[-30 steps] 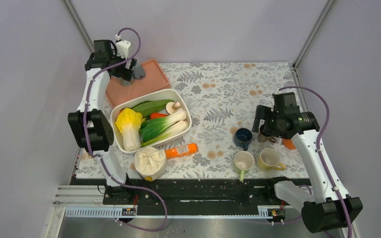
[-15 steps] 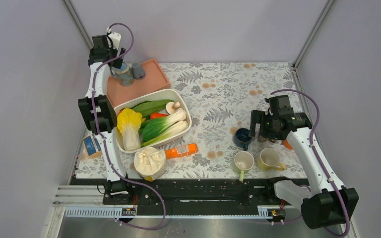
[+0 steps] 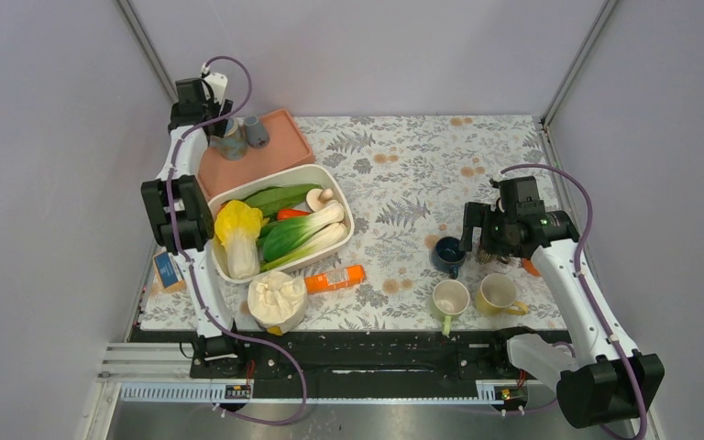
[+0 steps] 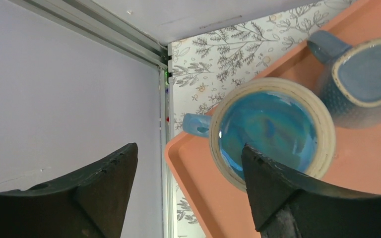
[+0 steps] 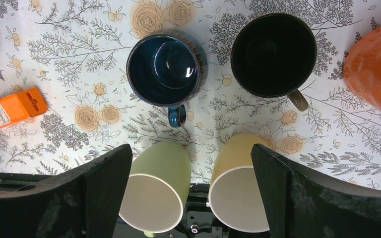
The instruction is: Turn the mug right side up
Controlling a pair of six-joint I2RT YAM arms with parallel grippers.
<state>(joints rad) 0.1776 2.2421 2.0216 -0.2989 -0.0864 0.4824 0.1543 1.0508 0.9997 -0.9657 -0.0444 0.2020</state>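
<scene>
Your blue-glazed mug point(image 4: 273, 131) stands mouth-up on the salmon tray point(image 4: 362, 173), at the far-left corner of the bench point(image 3: 403, 165).
Your left pincer point(image 4: 187, 151) hangs over it, spread wide, gripping nothing; your right pincer point(image 5: 191, 148) likewise gapes empty. The print on the orange packet point(image 5: 7, 110) is too small to read.

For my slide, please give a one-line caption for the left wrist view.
Open left gripper above an upright blue mug on the orange tray, a second blue mug beside it.

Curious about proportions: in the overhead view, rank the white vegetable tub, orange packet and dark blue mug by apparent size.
Largest: white vegetable tub; then orange packet, dark blue mug, those two nearly alike.
</scene>
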